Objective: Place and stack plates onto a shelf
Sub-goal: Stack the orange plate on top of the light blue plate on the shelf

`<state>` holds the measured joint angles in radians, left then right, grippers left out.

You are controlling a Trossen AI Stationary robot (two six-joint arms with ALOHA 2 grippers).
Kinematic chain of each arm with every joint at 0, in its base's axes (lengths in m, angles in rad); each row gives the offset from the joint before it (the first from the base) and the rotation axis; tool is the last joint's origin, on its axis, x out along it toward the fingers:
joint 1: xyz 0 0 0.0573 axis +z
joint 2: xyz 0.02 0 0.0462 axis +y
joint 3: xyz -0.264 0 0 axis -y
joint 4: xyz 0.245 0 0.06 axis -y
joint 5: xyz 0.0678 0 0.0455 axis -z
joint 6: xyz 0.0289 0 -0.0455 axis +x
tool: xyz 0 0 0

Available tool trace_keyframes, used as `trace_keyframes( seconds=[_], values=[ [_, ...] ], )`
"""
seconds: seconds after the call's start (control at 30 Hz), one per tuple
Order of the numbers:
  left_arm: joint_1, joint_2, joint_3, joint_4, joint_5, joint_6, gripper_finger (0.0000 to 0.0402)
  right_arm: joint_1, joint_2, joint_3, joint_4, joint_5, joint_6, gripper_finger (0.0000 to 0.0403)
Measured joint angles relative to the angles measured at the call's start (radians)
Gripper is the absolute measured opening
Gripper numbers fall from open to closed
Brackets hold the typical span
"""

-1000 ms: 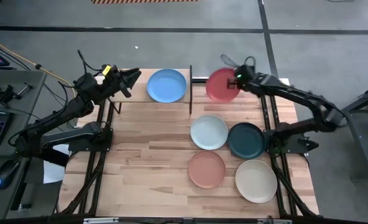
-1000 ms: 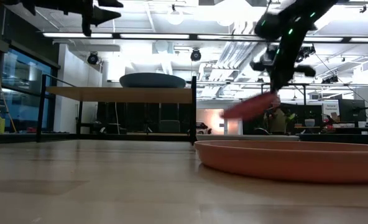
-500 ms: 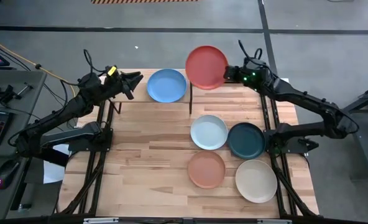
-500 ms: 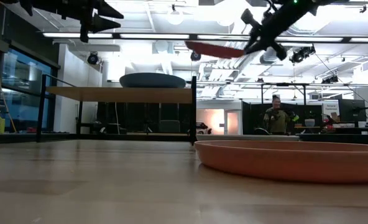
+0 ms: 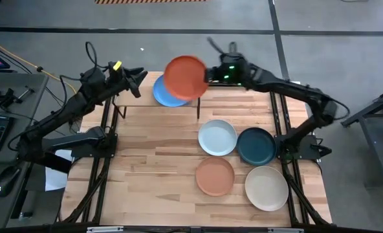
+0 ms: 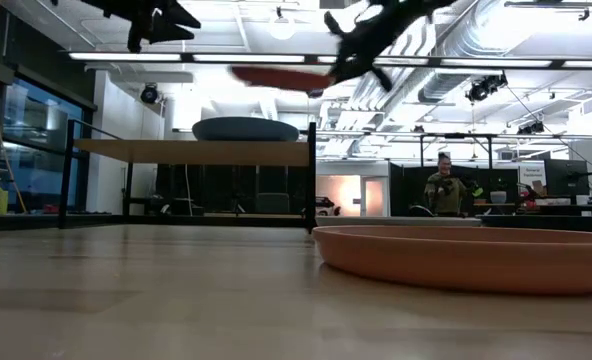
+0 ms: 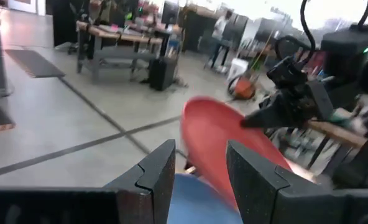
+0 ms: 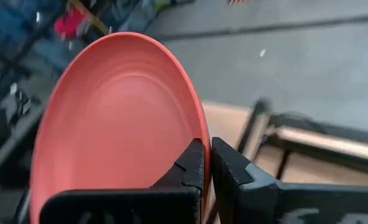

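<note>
The red plate (image 5: 184, 77) hangs in the air over the shelf (image 5: 132, 98), partly covering the sky blue plate (image 5: 165, 96), which lies flat on the shelf board (image 6: 196, 150). My right gripper (image 5: 208, 74) is shut on the red plate and reaches in from the table's right. My left gripper (image 5: 137, 83) is open and hovers over the shelf's left part, beside the blue plate, touching nothing. In the low view the red plate (image 6: 276, 77) floats well above the blue plate (image 6: 244, 129). My right gripper (image 8: 207, 165) pinches the red plate's rim (image 8: 201, 132) on its right side between the two fingers. The fingers come slanting down from the table's right. The plate is lifted clear and sits roughly level above the blue plate.
On the tabletop right of the shelf lie the pale mint-white plate (image 5: 217, 137), dark teal plate (image 5: 256, 145), salmon-orange plate (image 5: 215, 176) and cream plate (image 5: 266, 188). The shelf's black end post (image 6: 311, 175) stands between them and the shelf. A person (image 6: 444, 190) stands far behind the table.
My right gripper has lifted the red plate from beside the shelf's right end and carried it left, over the end post, to above the blue plate. The plate has gone from tilted to nearly level. My left gripper has stayed open near the shelf's left part.
</note>
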<state>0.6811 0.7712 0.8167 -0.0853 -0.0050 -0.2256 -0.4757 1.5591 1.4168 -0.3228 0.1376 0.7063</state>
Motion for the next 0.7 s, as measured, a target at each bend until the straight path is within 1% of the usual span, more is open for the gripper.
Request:
trace_keyframes(
  seconds=[0.17,0.27,0.37,0.57,0.7],
  values=[
    [0.023,0.054,0.094,-0.123,0.006,0.065,0.0133,0.02,0.144,0.124,-0.042,-0.019,0.013,0.0],
    [0.027,0.071,0.102,-0.133,0.038,0.072,0.0133,0.017,0.21,0.186,-0.052,-0.034,0.023,0.0],
    [0.026,0.085,0.103,-0.136,0.049,0.073,0.0133,0.018,0.268,0.228,-0.064,-0.038,0.058,0.0],
    [0.026,0.106,0.103,-0.137,0.084,0.057,0.0133,0.019,0.31,0.239,-0.115,-0.07,0.102,0.0],
    [0.026,0.106,0.103,-0.135,0.085,0.06,0.0133,0.019,0.308,0.239,-0.121,-0.037,0.104,0.0]
  ],
)
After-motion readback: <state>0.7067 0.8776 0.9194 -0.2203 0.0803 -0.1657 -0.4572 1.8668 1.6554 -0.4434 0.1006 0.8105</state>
